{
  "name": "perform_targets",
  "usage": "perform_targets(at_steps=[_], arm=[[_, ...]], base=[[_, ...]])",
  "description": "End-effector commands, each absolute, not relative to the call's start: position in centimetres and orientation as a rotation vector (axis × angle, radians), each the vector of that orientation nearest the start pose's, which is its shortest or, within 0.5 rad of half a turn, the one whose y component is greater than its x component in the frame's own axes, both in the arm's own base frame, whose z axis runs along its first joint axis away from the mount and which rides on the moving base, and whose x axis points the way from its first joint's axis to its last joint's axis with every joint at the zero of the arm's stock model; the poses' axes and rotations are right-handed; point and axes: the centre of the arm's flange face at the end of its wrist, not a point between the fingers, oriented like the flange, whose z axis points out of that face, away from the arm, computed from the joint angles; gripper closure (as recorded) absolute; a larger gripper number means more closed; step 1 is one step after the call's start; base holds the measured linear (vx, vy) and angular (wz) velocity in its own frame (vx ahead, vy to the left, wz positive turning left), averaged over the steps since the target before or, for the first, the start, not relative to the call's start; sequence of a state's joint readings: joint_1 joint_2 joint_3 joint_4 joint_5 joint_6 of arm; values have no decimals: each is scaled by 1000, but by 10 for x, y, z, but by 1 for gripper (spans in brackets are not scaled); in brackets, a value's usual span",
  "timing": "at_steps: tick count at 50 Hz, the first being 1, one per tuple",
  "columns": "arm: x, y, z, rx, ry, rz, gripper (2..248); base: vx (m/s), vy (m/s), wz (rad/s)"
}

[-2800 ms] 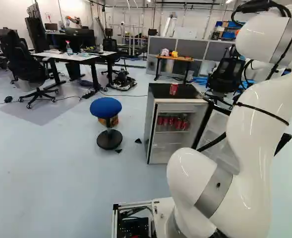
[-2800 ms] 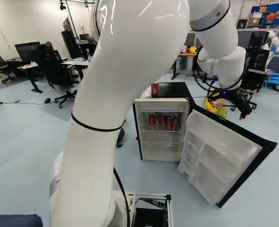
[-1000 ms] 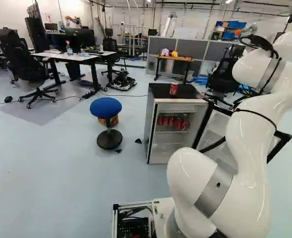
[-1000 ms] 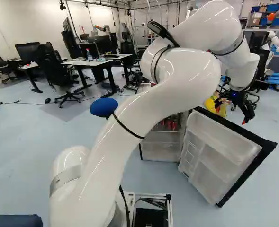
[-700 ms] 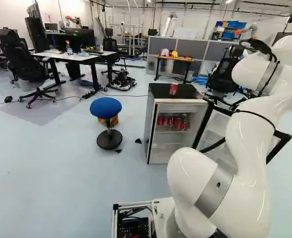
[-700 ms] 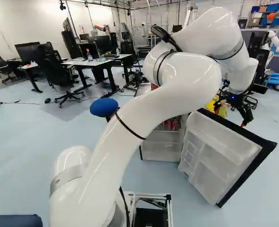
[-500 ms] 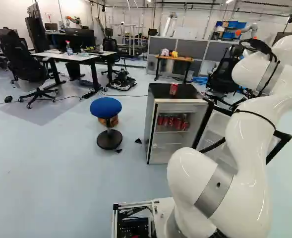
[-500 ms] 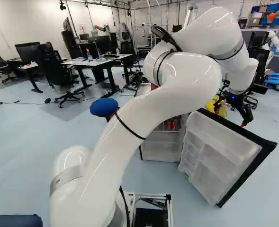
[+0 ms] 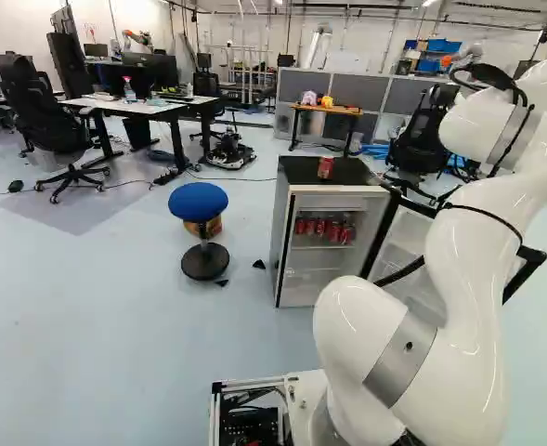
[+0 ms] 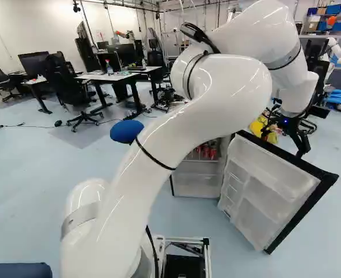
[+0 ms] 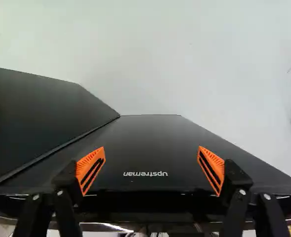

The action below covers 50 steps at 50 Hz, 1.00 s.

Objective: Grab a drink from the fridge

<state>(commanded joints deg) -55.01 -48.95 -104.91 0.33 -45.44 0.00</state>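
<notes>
While the fridge [image 9: 289,228] stands open, its shape reads as an upright box with a pale frame and a dark, flat top. The door [image 10: 277,188] swings out from the fridge, its inner face white, smooth and moulded into stepped compartments inside a black rim. My task items, the red cans [image 9: 324,229], are cylinders grouped on the shelf inside the fridge. One further can [image 9: 325,167] stands upright on top of the fridge. A stool [image 9: 199,202], with a rounded blue seat over a black disc base, is located beside the fridge.

My arm [image 10: 129,197], glossy white and rounded, reaches across to the door side of the fridge. My gripper [image 10: 301,152] is near the door's upper edge; I cannot tell whether they touch. Its fingers are wide apart, and the orange pads [image 11: 91,169] are ribbed and wedge-shaped. Ahead lies a smooth, matte black panel [image 11: 145,143].
</notes>
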Motion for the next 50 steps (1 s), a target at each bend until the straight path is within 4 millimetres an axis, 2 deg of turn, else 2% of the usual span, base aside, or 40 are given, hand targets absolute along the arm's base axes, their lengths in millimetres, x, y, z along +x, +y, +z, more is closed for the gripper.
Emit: perform_targets(at_steps=[30,50], arm=[[399,-584,418,-2818,1495,-176,3],[379,-558,418,-2800,1491,-113,3]], base=[[0,0,0],[0,0,0]])
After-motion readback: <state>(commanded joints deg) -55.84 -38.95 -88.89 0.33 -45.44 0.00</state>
